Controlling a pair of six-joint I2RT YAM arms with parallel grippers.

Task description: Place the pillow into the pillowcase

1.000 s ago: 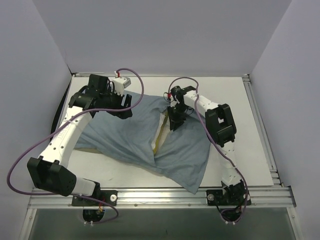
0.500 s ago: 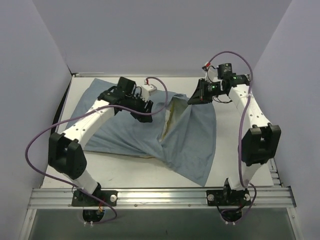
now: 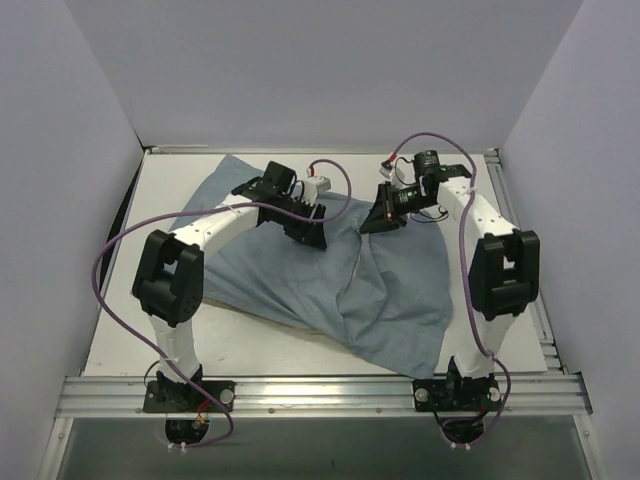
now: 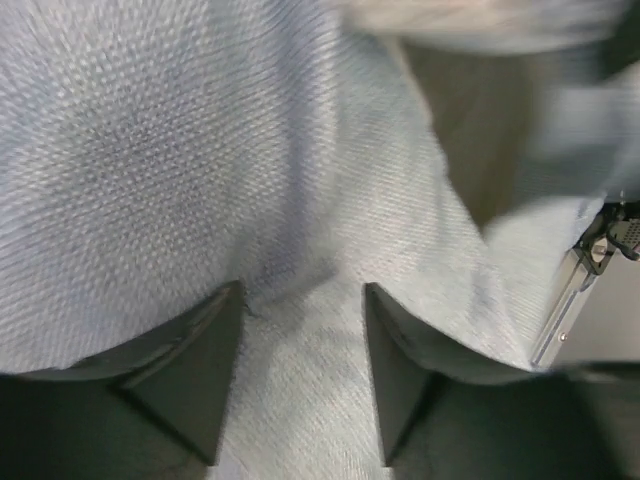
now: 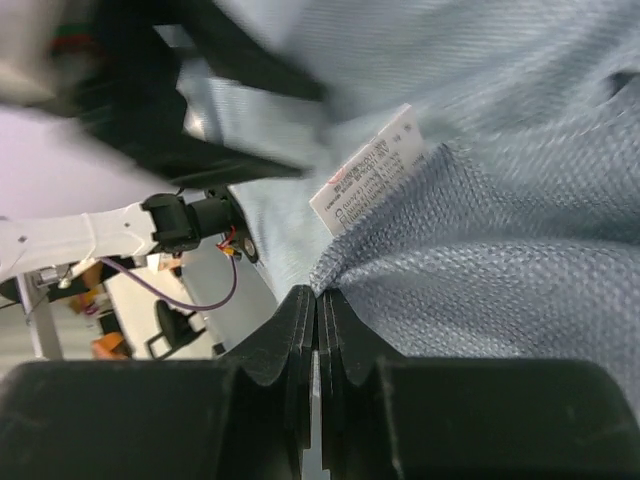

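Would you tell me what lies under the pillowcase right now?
Only a pale strip, apparently the pillow, peeks out beneath the near edge of the pillowcase. The cloth covers everything else, so I cannot see how far the pillow extends.

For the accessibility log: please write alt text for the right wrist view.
The right gripper is shut on a fold of the grey-blue pillowcase, whose weave fills most of the frame. A white label with red print sticks out just above the grip, and the left arm shows at the left.
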